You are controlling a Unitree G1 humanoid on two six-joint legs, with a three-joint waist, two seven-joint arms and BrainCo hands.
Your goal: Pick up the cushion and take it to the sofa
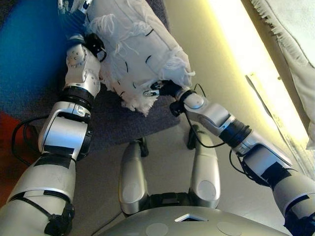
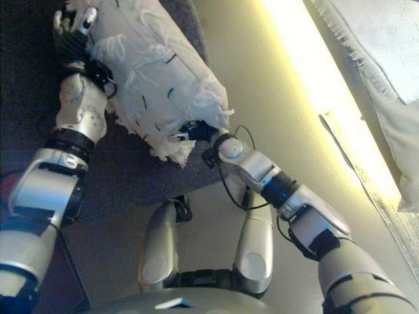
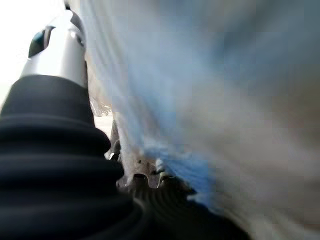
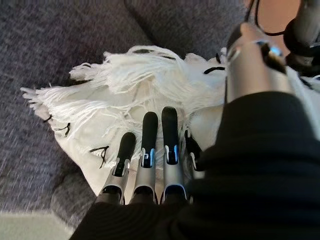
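Observation:
A white cushion [image 1: 133, 49] with tufts, black stitches and a fringed edge is clamped between my two hands over a dark grey upholstered seat [image 1: 118, 123]. My left hand [image 2: 72, 33] presses flat against its far left side, fingers straight along the fabric. My right hand [image 1: 165, 88] pushes on the near fringed end; in the right wrist view its fingers [image 4: 150, 140] lie straight on the cushion [image 4: 135, 95] with the thumb above. The left wrist view is filled by blurred cushion [image 3: 225, 100].
Beige floor [image 1: 206, 39] runs to the right of the grey seat, with a bright strip of light across it. A pale fringed cloth [image 1: 295, 39] lies at the far right. Blue [image 1: 24, 54] and red [image 1: 10, 147] patches show at the left.

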